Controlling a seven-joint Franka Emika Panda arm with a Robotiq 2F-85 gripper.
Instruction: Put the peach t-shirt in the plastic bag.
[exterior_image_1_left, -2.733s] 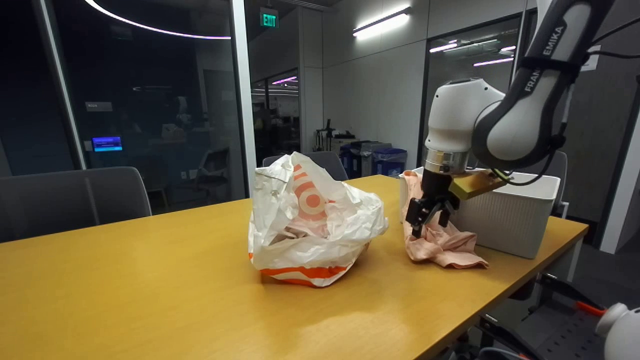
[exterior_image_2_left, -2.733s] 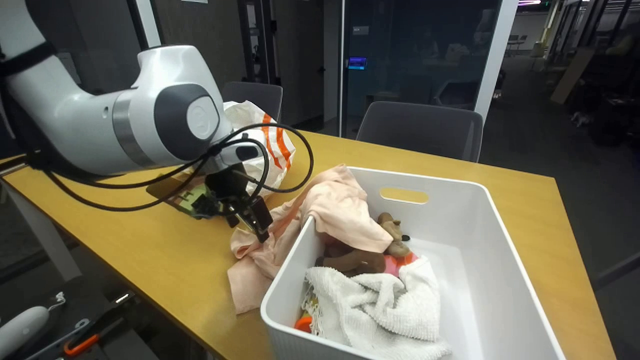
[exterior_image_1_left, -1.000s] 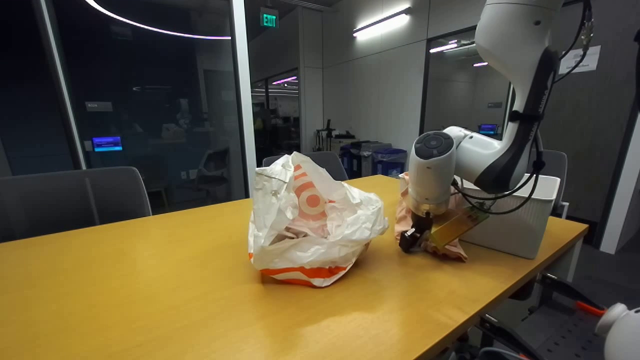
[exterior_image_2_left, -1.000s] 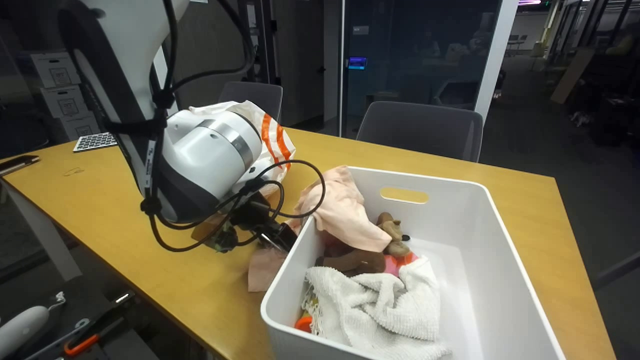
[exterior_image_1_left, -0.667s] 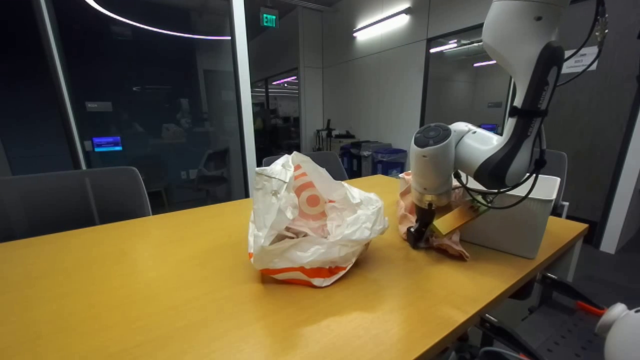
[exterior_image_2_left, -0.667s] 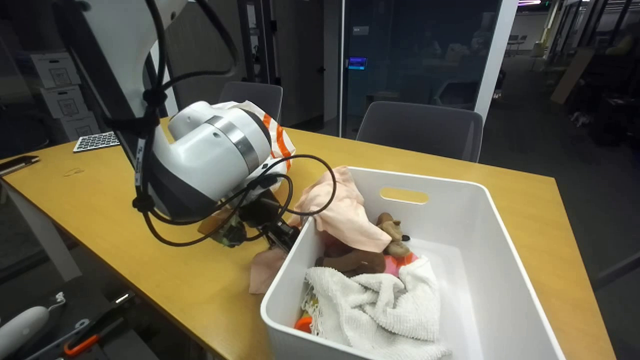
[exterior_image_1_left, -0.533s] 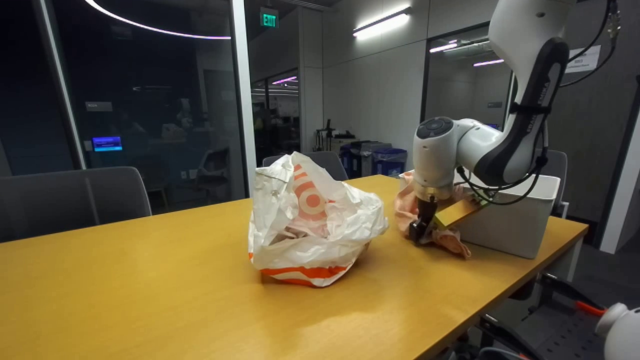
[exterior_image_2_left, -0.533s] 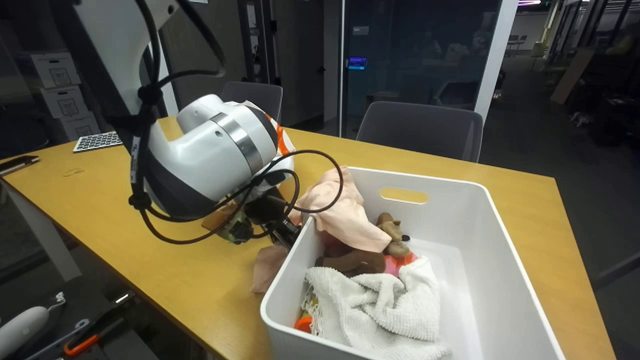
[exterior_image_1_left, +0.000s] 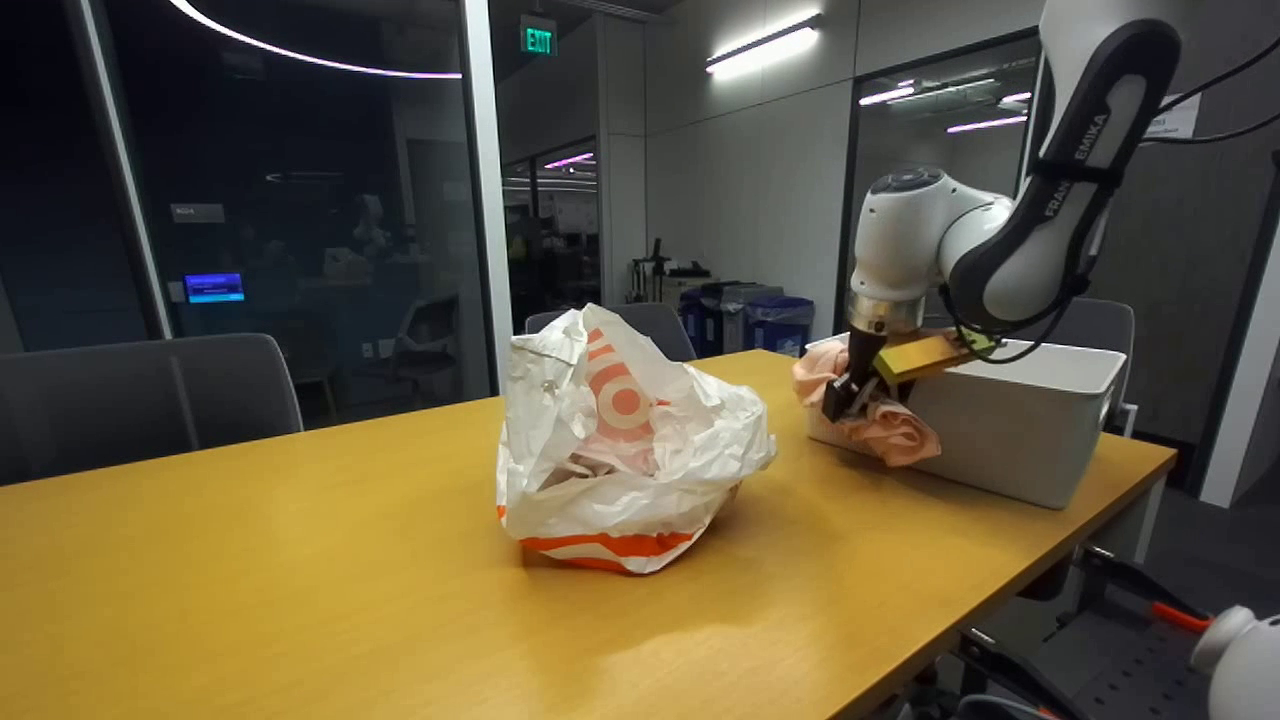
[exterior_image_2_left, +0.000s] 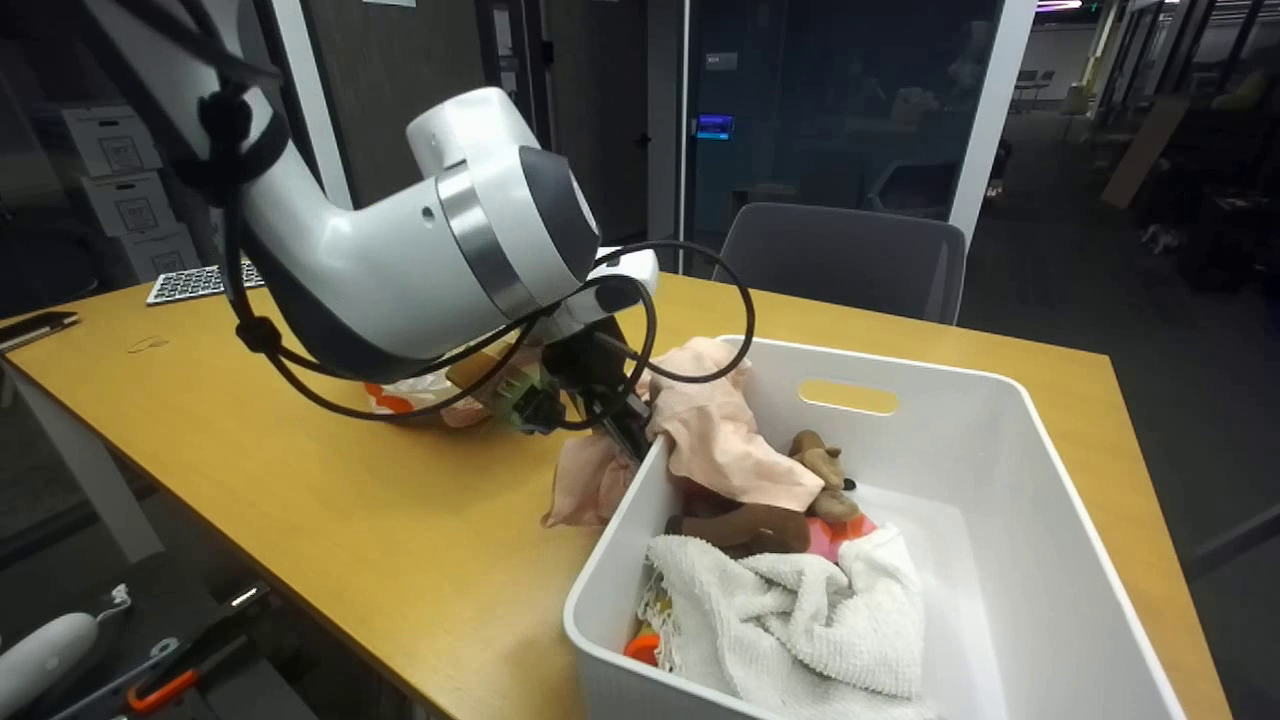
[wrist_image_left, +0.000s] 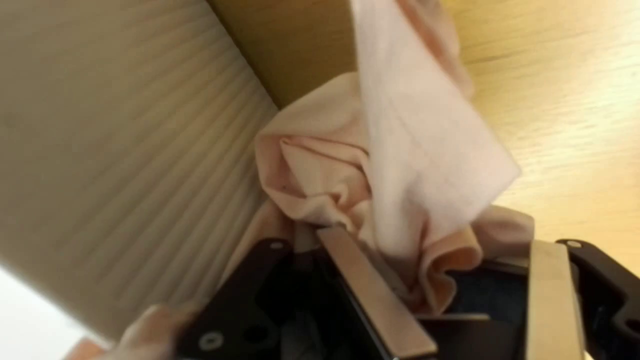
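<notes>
Arm (exterior_image_1_left: 1035, 235) lettered "EMIKA", gripper (wrist_image_left: 440, 240) partway closed, pinching bunched peach t-shirt (exterior_image_2_left: 710, 425), part draped over a white bin (exterior_image_1_left: 1000, 440), bullseye-printed plastic bag (exterior_image_1_left: 635, 410) at the gripper's nine o'clock from here, EXIT sign (exterior_image_1_left: 538, 38) between ten and eleven

"How's the plastic bag (exterior_image_2_left: 425, 384) in an exterior view?"

"Mostly hidden behind the arm (exterior_image_2_left: 400, 280); the arm itself is cut off by the top edge in both exterior views."

"And the wrist view?"

"The peach t-shirt (wrist_image_left: 425, 135) is cut off at the top; the gripper (wrist_image_left: 440, 239) at the bottom."

"The white bin (exterior_image_2_left: 1030, 540), in an exterior view?"

"Cropped below; the brown thing (exterior_image_2_left: 755, 528) inside is partly covered; I can't name it."
</notes>
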